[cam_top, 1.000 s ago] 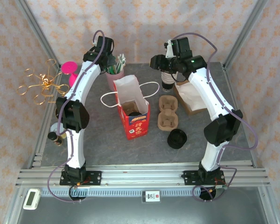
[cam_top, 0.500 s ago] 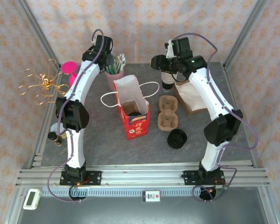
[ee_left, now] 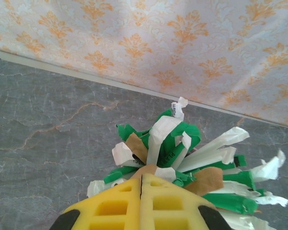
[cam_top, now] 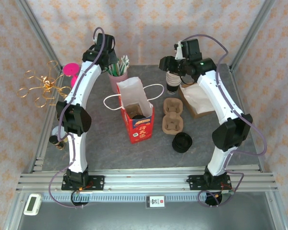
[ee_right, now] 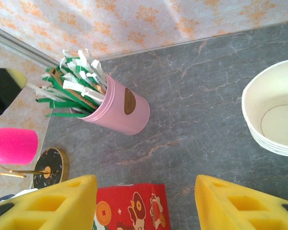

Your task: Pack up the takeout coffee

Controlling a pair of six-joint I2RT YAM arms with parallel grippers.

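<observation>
Straw pick-up is judged in hand: the left pincer [ee_left: 141, 181] is closed at the wrapped straws [ee_left: 173, 143] directly ahead of its tips, grip unconfirmed, while the right pincer [ee_right: 145, 184] hangs open near the paper cups; next, lift straight and verify one straw follows.

A grey marbled table [cam_top: 105, 143] carries a red paper bag [cam_top: 138, 122] at its centre. A cardboard cup carrier [cam_top: 172, 116] sits just right of the bag, with a black round object [cam_top: 182, 142] nearer. A pink cup [cam_top: 116, 81] of wrapped sticks stands at the back, left of centre.
</observation>
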